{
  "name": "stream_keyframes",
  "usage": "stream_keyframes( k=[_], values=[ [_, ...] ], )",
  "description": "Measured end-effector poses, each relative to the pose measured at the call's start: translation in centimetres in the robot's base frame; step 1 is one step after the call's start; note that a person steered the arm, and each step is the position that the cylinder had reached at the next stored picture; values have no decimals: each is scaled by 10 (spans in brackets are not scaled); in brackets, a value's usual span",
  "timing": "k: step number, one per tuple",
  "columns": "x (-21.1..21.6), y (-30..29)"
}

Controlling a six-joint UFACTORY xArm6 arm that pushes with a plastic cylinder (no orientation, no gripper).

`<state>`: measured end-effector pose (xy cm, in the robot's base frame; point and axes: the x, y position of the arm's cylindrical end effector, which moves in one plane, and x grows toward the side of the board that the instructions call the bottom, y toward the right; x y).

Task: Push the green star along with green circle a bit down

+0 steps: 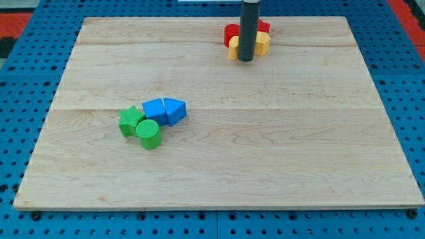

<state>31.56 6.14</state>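
The green star [130, 120] lies left of the board's middle. The green circle [149, 133] touches it at its lower right. My tip [246, 60] is at the view's top, right of centre, far up and to the right of both green blocks. The rod stands in front of a cluster of red and yellow blocks and hides part of it.
A blue cube [155, 110] and a blue triangle [174, 110] sit just right of the green star, touching the green pair. Red blocks [232, 32] and yellow blocks [263, 44] are bunched around the rod. The wooden board [265, 153] lies on blue pegboard.
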Motion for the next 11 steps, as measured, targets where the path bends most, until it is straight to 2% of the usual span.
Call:
stream_keyframes(
  k=[2,3,4,5,6,7,8,9,11],
  values=[
    [0,6],
    [29,14],
    [81,-40],
    [79,-131],
    [81,-194],
    [86,-220],
    [99,-213],
    [135,-209],
    [153,-123]
  ],
)
